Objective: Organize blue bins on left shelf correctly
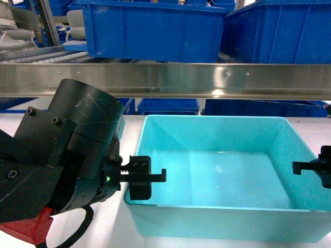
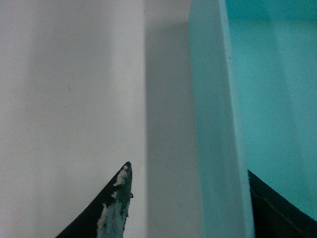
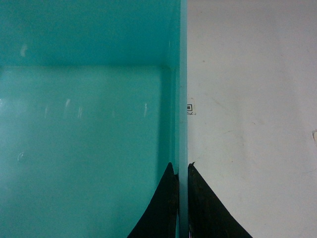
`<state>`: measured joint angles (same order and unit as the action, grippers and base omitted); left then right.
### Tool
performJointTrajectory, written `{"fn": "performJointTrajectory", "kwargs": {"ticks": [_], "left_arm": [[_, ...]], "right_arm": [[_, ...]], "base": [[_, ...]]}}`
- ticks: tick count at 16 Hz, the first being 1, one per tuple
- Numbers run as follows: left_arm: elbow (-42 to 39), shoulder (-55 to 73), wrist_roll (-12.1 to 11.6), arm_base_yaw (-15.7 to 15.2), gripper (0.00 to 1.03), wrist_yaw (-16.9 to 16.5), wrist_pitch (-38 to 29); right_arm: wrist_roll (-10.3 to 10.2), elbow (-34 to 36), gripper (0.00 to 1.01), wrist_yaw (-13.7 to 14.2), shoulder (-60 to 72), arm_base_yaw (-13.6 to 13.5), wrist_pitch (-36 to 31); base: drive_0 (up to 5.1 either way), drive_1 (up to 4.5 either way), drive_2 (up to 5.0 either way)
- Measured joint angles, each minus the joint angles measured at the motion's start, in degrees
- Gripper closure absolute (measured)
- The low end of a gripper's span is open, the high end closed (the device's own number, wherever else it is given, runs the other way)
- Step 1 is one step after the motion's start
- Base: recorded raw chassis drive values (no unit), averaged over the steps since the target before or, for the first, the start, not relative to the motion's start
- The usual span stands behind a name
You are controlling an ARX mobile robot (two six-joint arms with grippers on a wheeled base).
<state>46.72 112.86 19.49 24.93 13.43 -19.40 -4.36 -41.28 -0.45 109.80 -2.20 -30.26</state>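
Black fingers of your right gripper (image 3: 182, 198) pinch the thin right wall of the teal bin (image 1: 227, 170), one inside, one outside, closed onto the rim. Your left gripper (image 2: 190, 203) straddles the left wall with its jaws spread wide, a clear gap on the outer side. Smooth, glossy and rectangular, the bin sits upright on the white tabletop (image 1: 31, 111), mouth upward, long axis running left to right, just before the steel shelf (image 1: 165, 80) holding ribbed royal-blue crates (image 1: 155, 28).
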Motion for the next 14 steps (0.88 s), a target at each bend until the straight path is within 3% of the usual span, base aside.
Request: {"fn": "performJointTrajectory", "kwargs": {"ticks": [3, 7, 14], "left_arm": [[0.13, 0.0, 0.0, 0.28, 0.75, -1.03, -0.17], [0.31, 0.0, 0.33, 0.57, 1.02, -1.55, -0.33], [0.31, -0.5, -0.02, 0.59, 1.01, -1.38, -0.2]], "right_arm": [[-0.26, -0.02, 0.99, -0.57, 0.0, -0.04, 0.02], [-0.39, -0.02, 0.99, -1.2, 0.0, -0.11, 0.02], [-0.57, -0.02, 0.99, -1.44, -0.02, -0.04, -0.42]], "base": [[0.0, 0.0, 0.0], [0.0, 0.0, 0.0], [0.0, 0.0, 0.0]]}}
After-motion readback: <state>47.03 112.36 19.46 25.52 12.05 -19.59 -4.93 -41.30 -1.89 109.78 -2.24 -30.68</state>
